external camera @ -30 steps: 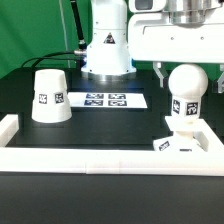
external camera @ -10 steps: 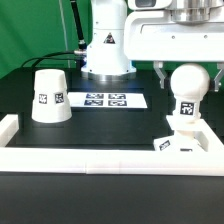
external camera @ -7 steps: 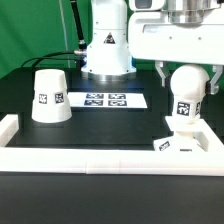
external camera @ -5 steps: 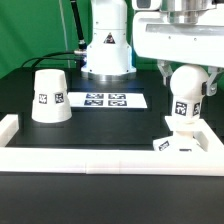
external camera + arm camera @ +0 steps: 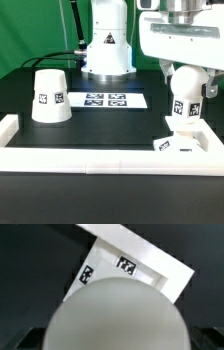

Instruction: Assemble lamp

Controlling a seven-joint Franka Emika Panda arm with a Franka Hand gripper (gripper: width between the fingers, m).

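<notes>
Black tabletop [image 5: 108,126]; smooth round bulb [image 5: 186,86].

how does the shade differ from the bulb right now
The shade is a tapered cup, wide end down on the table; the bulb is round, upright on the base. The shade stands free; the pincer flanks the bulb. Both are white with tags.

Upright bulb [image 5: 186,85] on base [image 5: 185,142]; shade [image 5: 49,96] apart, wide end down.
</notes>
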